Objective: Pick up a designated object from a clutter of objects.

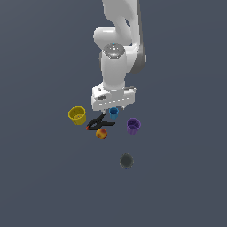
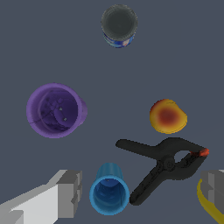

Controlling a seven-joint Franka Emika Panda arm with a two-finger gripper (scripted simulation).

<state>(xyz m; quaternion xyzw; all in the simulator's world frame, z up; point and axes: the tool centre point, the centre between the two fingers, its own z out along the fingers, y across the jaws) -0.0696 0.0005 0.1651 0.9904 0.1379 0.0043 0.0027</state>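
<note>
The designated object, a small blue ribbed cup (image 1: pixel 114 112) (image 2: pixel 109 194), stands upright in the clutter. My gripper (image 1: pixel 113 107) (image 2: pixel 142 189) hovers just above it and is open. In the wrist view the blue cup sits between the two grey fingers (image 2: pixel 70 192), close to one of them, and nothing is held. A black clamp (image 1: pixel 99 123) (image 2: pixel 166 164) with an orange tip lies beside the cup, partly inside the finger gap. The purple cup (image 1: pixel 133 126) (image 2: pixel 54 110) and the yellow cup (image 1: pixel 77 115) (image 2: pixel 205 201) stand on either side.
An orange-red ball (image 1: pixel 101 134) (image 2: pixel 167 116) rests just past the clamp. A dark grey round can (image 1: pixel 127 161) (image 2: pixel 119 24) stands apart from the group. Everything sits on a flat dark grey floor (image 1: pixel 44 177).
</note>
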